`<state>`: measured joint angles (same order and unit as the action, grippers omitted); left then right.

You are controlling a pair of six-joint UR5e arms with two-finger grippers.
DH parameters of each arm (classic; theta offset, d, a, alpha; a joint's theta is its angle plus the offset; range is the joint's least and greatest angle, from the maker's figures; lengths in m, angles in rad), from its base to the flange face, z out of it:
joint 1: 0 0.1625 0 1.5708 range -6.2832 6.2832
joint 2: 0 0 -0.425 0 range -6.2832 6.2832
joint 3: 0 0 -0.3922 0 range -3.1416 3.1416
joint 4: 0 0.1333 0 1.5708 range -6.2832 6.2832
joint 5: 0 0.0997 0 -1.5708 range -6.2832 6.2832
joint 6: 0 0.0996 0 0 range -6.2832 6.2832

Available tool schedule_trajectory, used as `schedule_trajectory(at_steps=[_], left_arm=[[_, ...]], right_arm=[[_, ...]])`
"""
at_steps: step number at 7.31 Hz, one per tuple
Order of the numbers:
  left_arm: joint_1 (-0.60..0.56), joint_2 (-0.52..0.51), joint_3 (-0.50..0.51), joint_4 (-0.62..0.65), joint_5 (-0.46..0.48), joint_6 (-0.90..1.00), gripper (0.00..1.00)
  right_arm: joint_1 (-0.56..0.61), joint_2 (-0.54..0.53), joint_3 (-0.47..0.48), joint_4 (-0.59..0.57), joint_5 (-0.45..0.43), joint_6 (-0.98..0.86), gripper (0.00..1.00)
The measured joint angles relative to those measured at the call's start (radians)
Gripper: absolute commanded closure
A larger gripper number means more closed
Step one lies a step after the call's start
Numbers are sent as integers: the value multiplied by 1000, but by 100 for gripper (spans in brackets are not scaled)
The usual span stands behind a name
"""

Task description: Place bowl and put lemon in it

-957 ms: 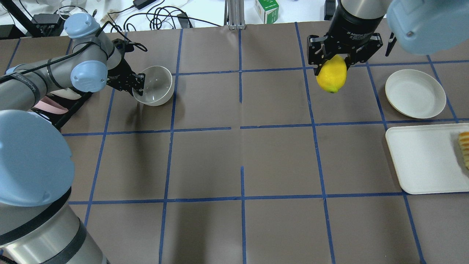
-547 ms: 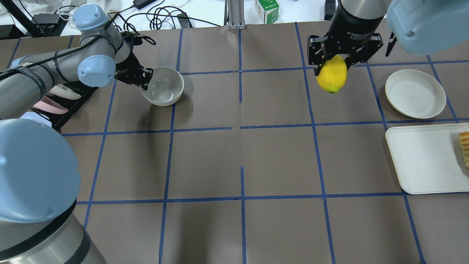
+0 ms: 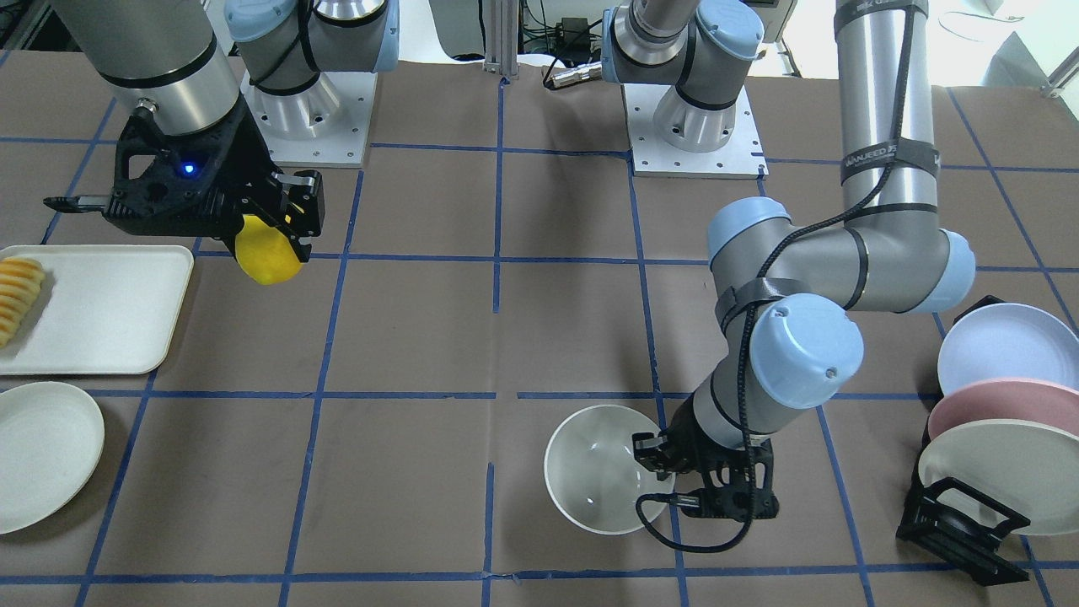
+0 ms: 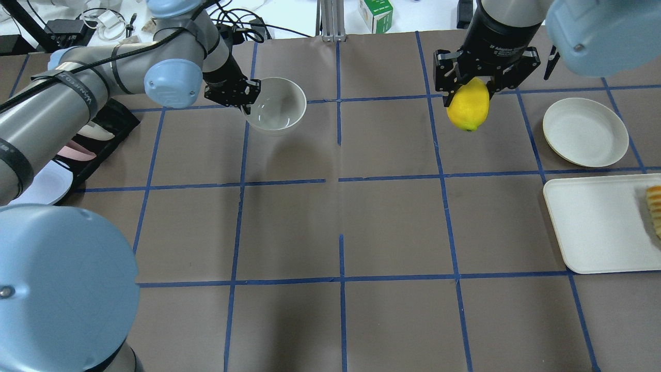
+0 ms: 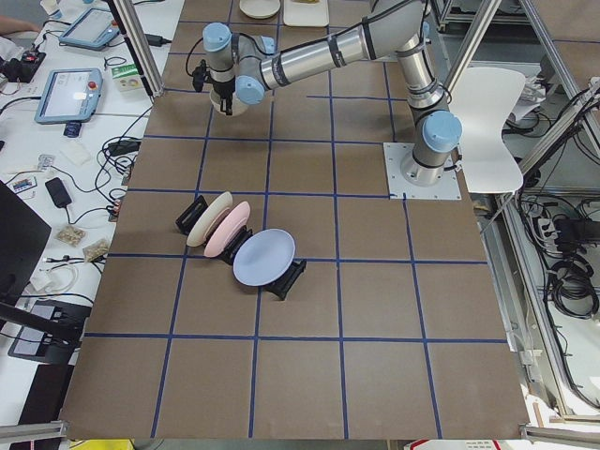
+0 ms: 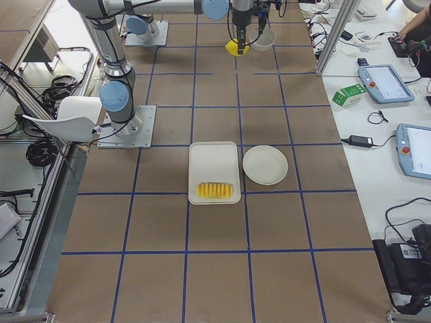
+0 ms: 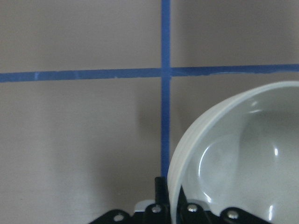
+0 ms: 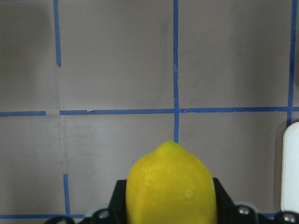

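Note:
My left gripper (image 4: 247, 99) is shut on the near-left rim of the cream bowl (image 4: 277, 105). It holds the bowl upright just above the table at the far middle-left, with the bowl's shadow below it. The bowl is empty, as the front view (image 3: 590, 469) and left wrist view (image 7: 233, 158) show. My right gripper (image 4: 468, 82) is shut on the yellow lemon (image 4: 468, 107). It holds the lemon in the air at the far right, point down. The lemon also shows in the front view (image 3: 266, 253) and right wrist view (image 8: 170, 186).
A flat off-white plate (image 4: 585, 132) lies at the far right. Below it lies a white tray (image 4: 594, 222) with a ridged yellow bread-like piece. A black rack (image 3: 961, 518) with blue, pink and cream plates stands at the left edge. Cables and a green box (image 4: 376, 14) lie beyond the table.
My left arm has carried the bowl to the right and slightly farther away, from beside the rack toward the table's far middle. The right gripper and the lemon have stayed still.

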<state>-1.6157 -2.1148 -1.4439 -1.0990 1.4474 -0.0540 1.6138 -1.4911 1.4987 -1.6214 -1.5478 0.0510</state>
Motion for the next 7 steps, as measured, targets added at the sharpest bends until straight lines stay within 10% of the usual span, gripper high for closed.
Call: schedule_trajectory(at_steps=[7], left_arm=[[-189,-10,-136,81,-82,-181,100]], right_arm=[[-2,2,2,1,1,1,87]])
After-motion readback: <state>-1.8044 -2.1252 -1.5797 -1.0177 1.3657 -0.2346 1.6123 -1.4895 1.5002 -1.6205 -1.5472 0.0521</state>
